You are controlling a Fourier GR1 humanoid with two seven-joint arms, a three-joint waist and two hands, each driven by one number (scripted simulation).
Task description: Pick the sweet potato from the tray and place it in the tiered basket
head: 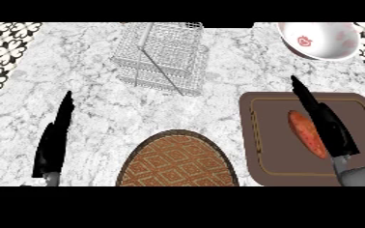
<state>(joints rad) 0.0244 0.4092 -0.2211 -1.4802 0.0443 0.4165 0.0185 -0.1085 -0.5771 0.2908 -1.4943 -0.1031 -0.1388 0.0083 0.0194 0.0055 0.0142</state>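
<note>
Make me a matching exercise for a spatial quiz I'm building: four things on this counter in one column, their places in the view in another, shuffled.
Things:
1. sweet potato
2. tiered basket
3. bowl
4. woven mat

Places:
A. top right corner
B. bottom centre
C. on the brown tray, beside the right hand
D. top centre

Pairs: 1-C, 2-D, 3-A, 4-B

- The tiered basket [162, 58] stands at the far centre of the tabletop [78, 87].
- A bowl [319, 39] sits at the far right.
- The tray [285, 160] lies near right, with the sweet potato [306, 133] on it.
- A round woven mat [176, 160] lies near centre, left of the tray.
</note>
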